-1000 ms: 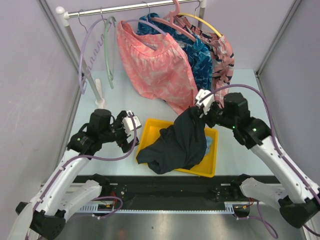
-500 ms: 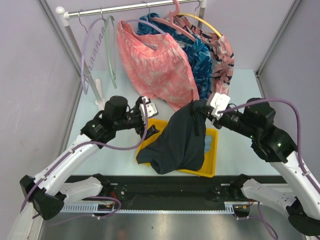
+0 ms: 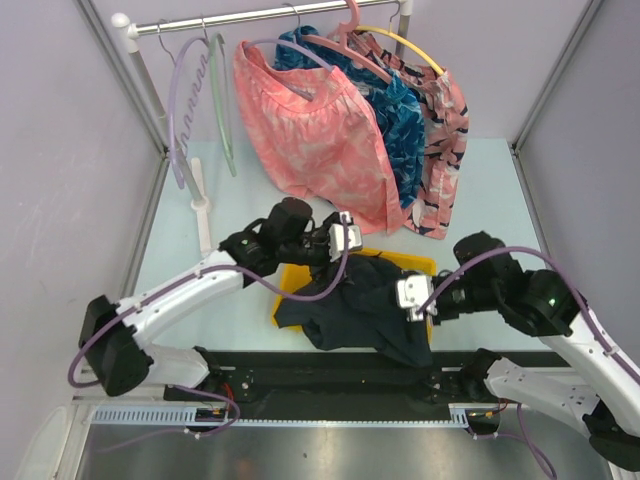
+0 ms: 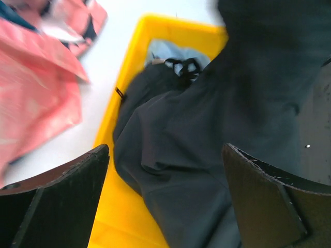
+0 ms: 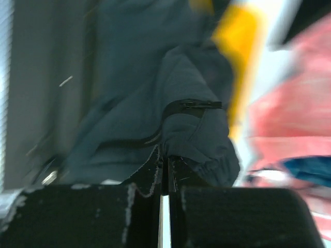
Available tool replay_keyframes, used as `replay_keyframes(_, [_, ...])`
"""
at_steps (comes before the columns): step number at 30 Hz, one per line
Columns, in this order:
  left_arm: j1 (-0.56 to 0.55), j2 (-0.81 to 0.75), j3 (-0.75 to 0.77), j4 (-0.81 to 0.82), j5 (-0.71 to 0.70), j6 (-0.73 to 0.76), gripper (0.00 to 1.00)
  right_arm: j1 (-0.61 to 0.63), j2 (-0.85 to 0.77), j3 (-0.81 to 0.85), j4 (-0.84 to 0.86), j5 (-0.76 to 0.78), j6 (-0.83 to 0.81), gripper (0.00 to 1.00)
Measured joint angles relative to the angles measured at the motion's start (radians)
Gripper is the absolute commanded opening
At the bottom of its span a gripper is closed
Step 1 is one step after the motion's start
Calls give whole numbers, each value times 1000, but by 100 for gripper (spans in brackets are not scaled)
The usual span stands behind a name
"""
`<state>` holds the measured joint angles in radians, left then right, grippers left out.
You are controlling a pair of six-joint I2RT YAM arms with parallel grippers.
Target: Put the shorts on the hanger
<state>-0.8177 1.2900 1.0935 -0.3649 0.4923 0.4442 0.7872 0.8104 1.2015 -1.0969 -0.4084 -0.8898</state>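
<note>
The dark shorts [image 3: 355, 305] lie half in the yellow tray [image 3: 289, 283] and hang over its near edge. My right gripper [image 3: 412, 297] is shut on a fold of them near a zip pocket [image 5: 194, 132]. My left gripper [image 3: 345, 240] is open above the tray's far side, its fingers [image 4: 57, 199] wide apart over the shorts [image 4: 201, 134]. The pale mint-green hanger [image 3: 222, 110] hangs on the rail [image 3: 250, 16] at the far left, empty.
A lavender hanger [image 3: 178, 110] hangs beside the mint one. Pink patterned shorts [image 3: 310, 140], a blue garment [image 3: 395, 115] and a striped garment [image 3: 442, 140] hang on the rail. A light blue cloth [image 4: 170, 52] lies in the tray. A white post [image 3: 199, 185] stands at left.
My right gripper has pulled the shorts down and toward the near edge, so they now drape low over the tray. My left arm has swung right to above the tray.
</note>
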Motion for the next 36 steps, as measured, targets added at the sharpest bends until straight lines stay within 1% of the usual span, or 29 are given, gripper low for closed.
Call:
replay_keyframes(3, [0, 72, 0, 18, -5, -18, 94, 29, -33, -70, -121, -32, -53, 0])
replay_keyframes(6, [0, 168, 46, 17, -14, -47, 93, 70, -72, -123, -194, -59, -93, 0])
replay_keyframes(11, [-3, 350, 205, 11, -19, -105, 91, 151, -105, -164, -236, -81, -107, 0])
replay_keyframes(15, [-20, 493, 340, -17, -41, -130, 89, 233, -93, -179, -237, -74, -68, 0])
replay_keyframes(18, [-34, 567, 396, -71, -57, -121, 88, 275, -93, -187, -238, -60, -36, 0])
replay_keyframes(21, [-47, 602, 407, -147, -74, -95, 86, 278, -98, -187, -238, -45, -13, 0])
replay_keyframes(23, [-51, 601, 397, -204, -82, -67, 77, 278, -106, -188, -238, -39, 0, 0])
replay_keyframes(24, [-51, 595, 388, -224, -83, -50, 70, 278, -110, -188, -238, -36, 3, 0])
replay_keyframes(25, [-52, 587, 376, -241, -81, -33, 57, 278, -115, -188, -238, -31, 7, 0])
replay_keyframes(27, [-53, 566, 351, -277, -72, -1, 40, 274, -120, -188, -238, -22, 11, 0])
replay_keyframes(28, [-53, 552, 339, -296, -70, 15, 25, 272, -121, -188, -238, -18, 15, 0])
replay_keyframes(30, [-53, 525, 335, -336, -61, 39, 6, 268, -123, -192, -238, -8, 23, 0])
replay_keyframes(31, [-53, 509, 335, -351, -58, 56, 0, 268, -125, -194, -236, 3, 26, 0])
replay_keyframes(36, [-41, 400, 334, -391, -63, 72, 0, 257, -138, -214, -207, 93, 66, 0])
